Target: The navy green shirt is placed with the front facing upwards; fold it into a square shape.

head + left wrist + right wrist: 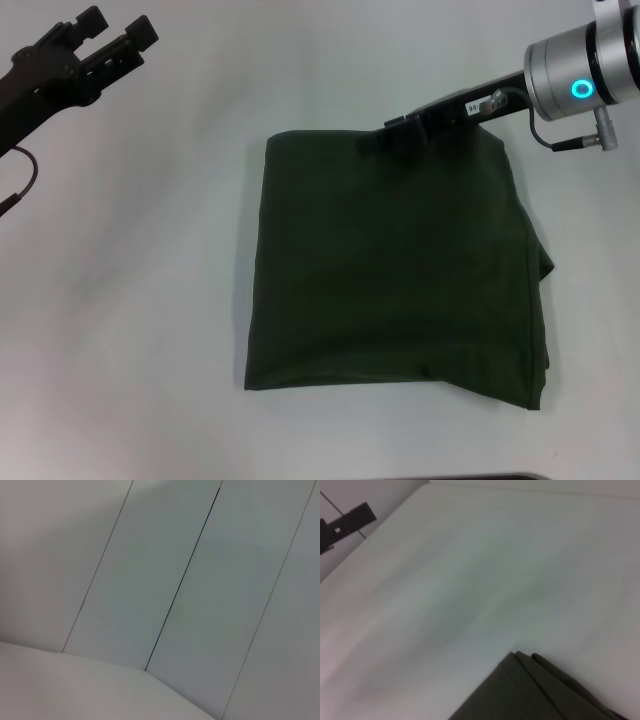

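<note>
A plain white table (150, 300) fills the head view, and pale wall panels with dark seams stand behind it in the left wrist view. In the middle of the table lies the navy green shirt (390, 270), a dark olive cotton garment already folded into a roughly square packet with no lettering or collar showing. Its right side is not clean: layers fan out there and the near right corner sags past the packet's edge.

The right gripper (375, 140) rests at the far edge of the shirt, near its middle. Its jaws are partly open, though dark fingers merge with dark fabric. The left gripper (115, 30) hangs well apart over the far left of the table, jaws spread and holding nothing.

The likely risk is at that far edge. If the right jaws catch a layer when the arm lifts away, the top fold would drag up and open the packet. A sideways pull could also worsen the loose stack seen in the right wrist view, where several layer edges (545, 667) lie stepped rather than flush.
</note>
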